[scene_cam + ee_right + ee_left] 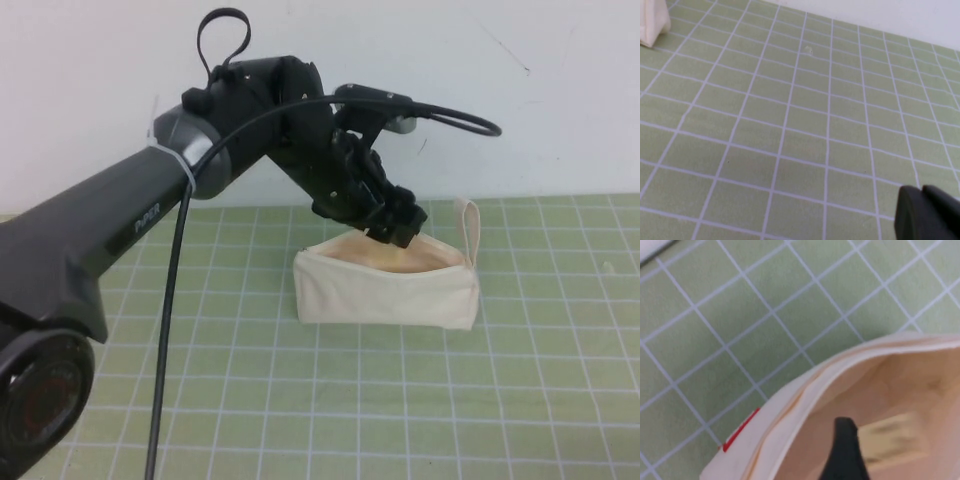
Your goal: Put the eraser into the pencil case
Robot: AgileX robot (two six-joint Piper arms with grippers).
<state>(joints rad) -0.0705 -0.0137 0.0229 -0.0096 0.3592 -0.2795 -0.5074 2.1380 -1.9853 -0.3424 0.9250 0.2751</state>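
Note:
The cream pencil case [385, 285] stands open on the green grid mat, its peach lining showing and its loop strap [468, 228] at its right end. My left gripper [400, 230] hovers above the opening. In the left wrist view one black finger [845, 447] shows above the pencil case [790, 410]. The yellowish-tan eraser [890, 440] lies blurred against the lining just beside that finger. The other finger is out of view and nothing grips the eraser's far side. My right gripper [921, 190] is shut and empty over bare mat, away from the case.
A red tag [740, 432] sits on the pouch's outer edge. A corner of the pouch [652, 22] shows far from the right gripper. The left arm's cable [170, 330] hangs down in front. A white wall runs behind the mat.

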